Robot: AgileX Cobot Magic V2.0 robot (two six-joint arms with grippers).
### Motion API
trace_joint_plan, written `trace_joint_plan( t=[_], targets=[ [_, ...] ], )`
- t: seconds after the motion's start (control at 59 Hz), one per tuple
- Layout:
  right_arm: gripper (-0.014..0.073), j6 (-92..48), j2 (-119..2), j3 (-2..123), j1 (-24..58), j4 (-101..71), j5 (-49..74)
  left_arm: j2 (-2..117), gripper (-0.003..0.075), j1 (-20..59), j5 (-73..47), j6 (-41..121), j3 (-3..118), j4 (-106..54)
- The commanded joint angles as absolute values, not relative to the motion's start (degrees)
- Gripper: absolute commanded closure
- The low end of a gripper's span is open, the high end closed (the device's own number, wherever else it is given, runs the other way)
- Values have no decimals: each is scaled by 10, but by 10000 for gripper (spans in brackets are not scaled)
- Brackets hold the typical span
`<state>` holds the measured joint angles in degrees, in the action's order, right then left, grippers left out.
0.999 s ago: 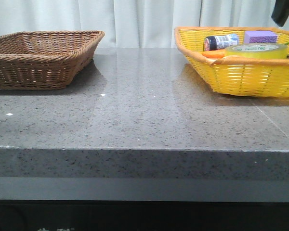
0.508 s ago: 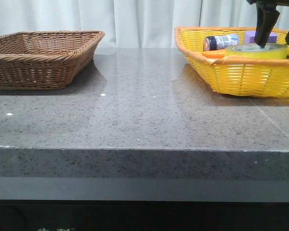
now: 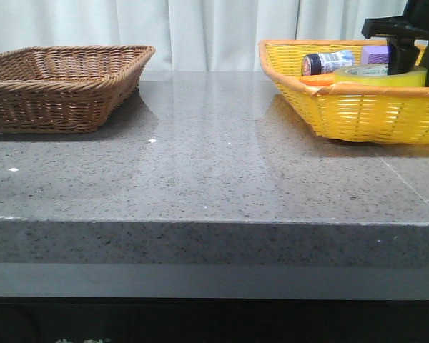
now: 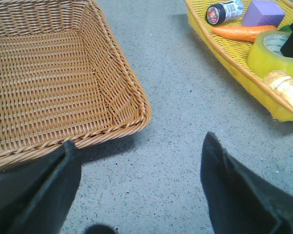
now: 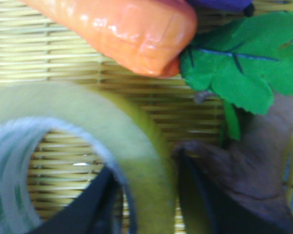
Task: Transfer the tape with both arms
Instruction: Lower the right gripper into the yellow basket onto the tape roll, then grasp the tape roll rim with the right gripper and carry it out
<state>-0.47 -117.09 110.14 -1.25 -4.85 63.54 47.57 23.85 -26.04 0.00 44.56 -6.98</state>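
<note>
The tape, a wide yellow roll with a white core and green lettering, lies flat in the yellow basket at the right rear. My right gripper is down in the basket and open. In the right wrist view it straddles the wall of the tape, one finger inside the core and one outside. My left gripper is open and empty above the grey table, between the two baskets. The left wrist view also shows the tape.
A brown wicker basket stands empty at the left rear. In the yellow basket are an orange carrot with green leaves, a dark bottle, a purple block and a bread-like item.
My right gripper has come down from the upper right into the yellow basket and now sits over the tape's wall. The tape has not moved.
</note>
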Motion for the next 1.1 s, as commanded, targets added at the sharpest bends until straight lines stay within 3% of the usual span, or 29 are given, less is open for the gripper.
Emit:
trace_joint_plan(
  t=[0.0,0.627,1.084],
  targets=[
    [418,-9,-1137,1119,-15,-55,618,474,209,244,-219,0,465,-78],
    [434,-22,-1106,1252,-8,-68,710,474,209,244,-219,0,465,-78],
    [434,-152,-987,1248,113,-120,705,474,209,244,-219,0,465,-78]
  ],
)
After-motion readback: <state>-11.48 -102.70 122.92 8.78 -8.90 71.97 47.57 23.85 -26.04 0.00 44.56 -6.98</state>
